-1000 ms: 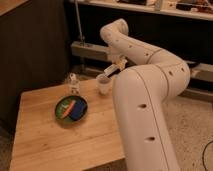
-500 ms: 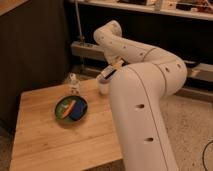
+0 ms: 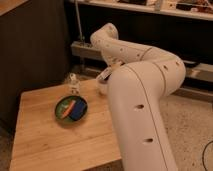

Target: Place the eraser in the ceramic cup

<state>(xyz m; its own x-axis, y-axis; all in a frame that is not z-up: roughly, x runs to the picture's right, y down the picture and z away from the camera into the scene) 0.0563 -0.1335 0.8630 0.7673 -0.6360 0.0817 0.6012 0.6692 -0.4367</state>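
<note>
Wood-plank surface (image 3: 55,145) before dark shelving carries a green plate (image 3: 58,106) holding an orange stick (image 3: 68,108) and a blue slab (image 3: 78,111), with a small white bottle (image 3: 74,84) behind. At the far edge the claw (image 3: 106,76) hangs just over the ceramic cup (image 3: 101,89), largely hidden by the arm (image 3: 145,100). Whether the claw is spread or pinching cannot be told. The eraser is not visible, perhaps within it. It should be light, stiff and grippy, best held across its narrow sides.

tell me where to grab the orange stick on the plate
Probably its middle, across the narrow sides, from above: the orange stick lies flat on the green plate beside the blue slab. The gripper is near the table's far edge.
</note>
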